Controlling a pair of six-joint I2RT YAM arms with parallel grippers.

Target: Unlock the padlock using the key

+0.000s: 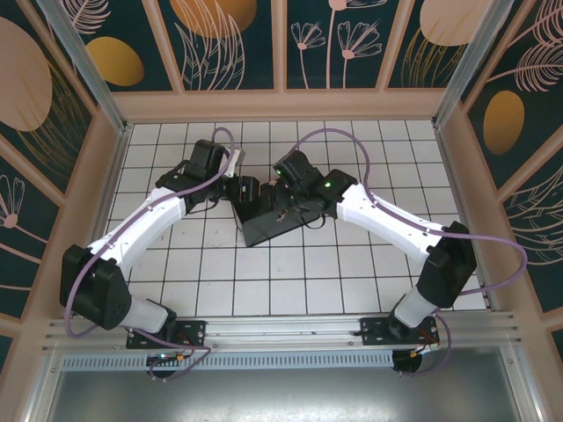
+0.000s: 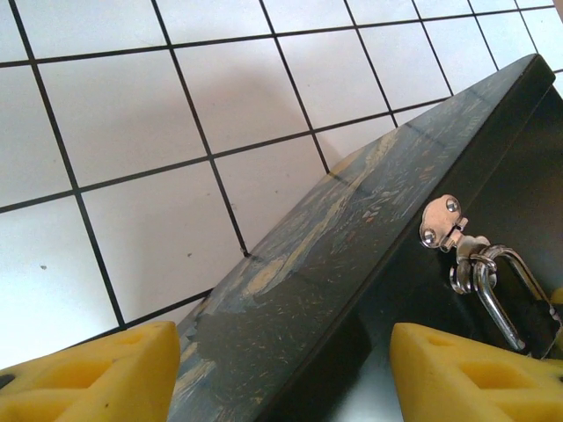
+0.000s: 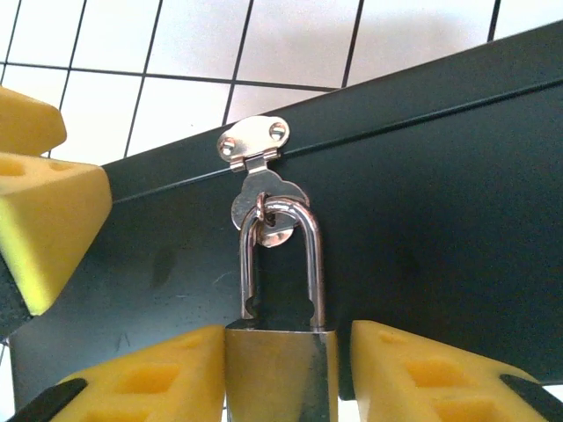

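Note:
A small silver padlock [image 3: 280, 374] hangs by its shackle from the hasp [image 3: 253, 141] on the black box [image 3: 440, 193]. My right gripper [image 3: 288, 338] is open around the padlock's body. One yellow pad touches it and the other stands a sliver off. Notches in the shackle's legs show just above the body. My left gripper [image 2: 283, 338] is part open, astride the box's [image 2: 334, 237] painted-lid corner; whether it touches I cannot tell. The padlock [image 2: 510, 299] is at the right there. The key is out of view.
The box [image 1: 264, 224] lies at an angle mid-table on white grid tiles, with both grippers meeting over it [image 1: 244, 189] [image 1: 286, 195]. Wooden frame walls ring the table. The left gripper's yellow fingers [image 3: 53, 211] sit at the box's left end.

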